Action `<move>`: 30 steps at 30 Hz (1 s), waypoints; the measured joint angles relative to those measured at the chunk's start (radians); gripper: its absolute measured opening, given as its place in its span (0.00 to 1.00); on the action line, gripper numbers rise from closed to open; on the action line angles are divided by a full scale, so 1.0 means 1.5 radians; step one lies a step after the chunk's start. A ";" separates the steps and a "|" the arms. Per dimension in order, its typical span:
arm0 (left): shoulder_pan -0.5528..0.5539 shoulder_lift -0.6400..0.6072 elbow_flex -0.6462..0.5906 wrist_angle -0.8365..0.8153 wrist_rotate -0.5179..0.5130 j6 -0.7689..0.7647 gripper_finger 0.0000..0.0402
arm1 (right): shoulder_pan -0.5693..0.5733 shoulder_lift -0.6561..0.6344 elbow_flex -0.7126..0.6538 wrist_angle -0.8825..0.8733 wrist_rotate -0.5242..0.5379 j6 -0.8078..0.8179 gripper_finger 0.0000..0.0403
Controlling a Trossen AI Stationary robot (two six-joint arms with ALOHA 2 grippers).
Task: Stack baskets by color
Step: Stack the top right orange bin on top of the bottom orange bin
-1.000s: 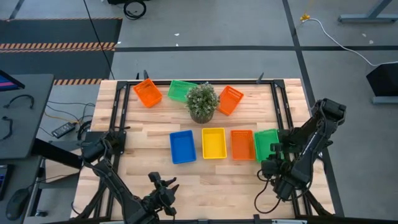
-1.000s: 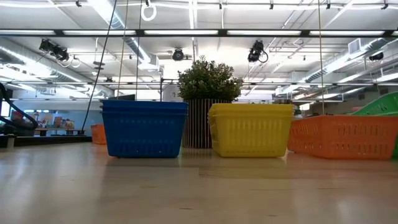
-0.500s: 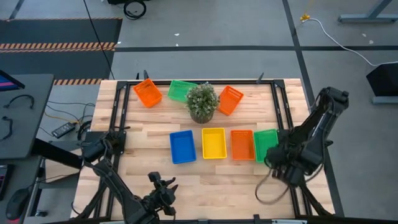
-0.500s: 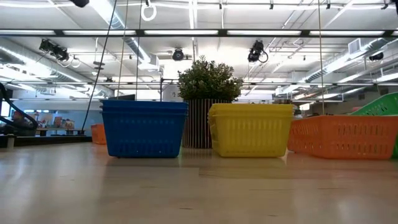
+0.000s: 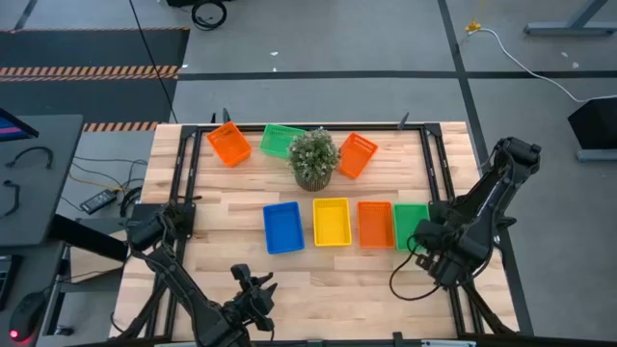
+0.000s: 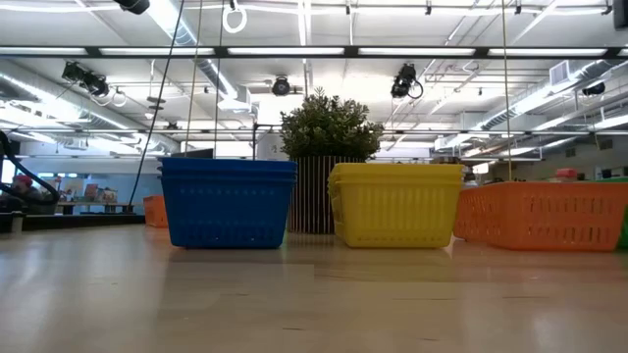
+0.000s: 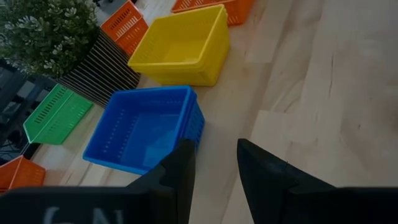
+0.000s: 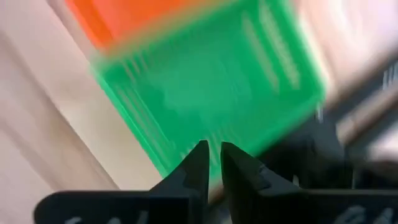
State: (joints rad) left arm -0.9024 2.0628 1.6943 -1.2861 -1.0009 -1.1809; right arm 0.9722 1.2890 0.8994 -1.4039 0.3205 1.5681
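1. Well, my right gripper shows its fingers nearly together with only a thin slit between them and nothing pinched there; it hangs over the near rim of the green basket at the right of the high view.
2. My left gripper sits at the lower middle of the high view, well apart from every basket, its fingers parted by a narrow gap and holding nothing.
3. No readable writing, brand or label shows on any basket or on my fingers; pale marks on the wrist housings are too blurred to read.
4. Outward from the green basket runs a row across the table's middle: the orange basket just beside it, then the yellow basket, then the blue basket.
5. At the upper part of the table, the potted plant stands between a second green basket and a tilted orange basket, with another orange basket at upper left.
6. Compared with a second ago, the green basket that leaned up at the right edge of the low view now lies flat in the row, and my right arm has drawn up and away from it.
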 joint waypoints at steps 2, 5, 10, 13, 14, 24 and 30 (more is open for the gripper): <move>0.000 0.000 0.000 -0.001 -0.001 0.000 0.31 | 0.004 0.000 0.015 0.014 0.099 -0.011 0.10; 0.001 0.000 -0.002 -0.012 -0.010 0.012 0.31 | -0.025 0.000 0.008 0.085 0.234 -0.030 0.10; 0.017 -0.035 -0.108 0.000 0.016 0.038 0.20 | -0.197 -0.001 -0.058 0.254 0.292 -0.268 0.11; 0.026 -0.100 -0.238 0.131 0.029 0.024 0.06 | -0.335 -0.004 -0.101 0.426 0.284 -0.519 0.12; 0.027 -0.123 -0.284 0.198 0.029 0.027 0.03 | -0.387 -0.005 -0.111 0.489 0.262 -0.601 0.13; 0.058 -0.381 -0.607 0.786 -0.003 0.295 0.01 | -0.807 0.035 -0.095 0.801 -0.072 -1.022 0.31; 0.104 -0.435 -0.662 0.796 -0.106 0.339 0.04 | -0.863 0.162 -0.082 0.844 -0.044 -1.077 0.41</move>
State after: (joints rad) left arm -0.7456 1.4099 0.7012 -0.0929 -1.1598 -0.6728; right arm -0.3230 1.5324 0.7765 -0.1381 0.2540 -0.0476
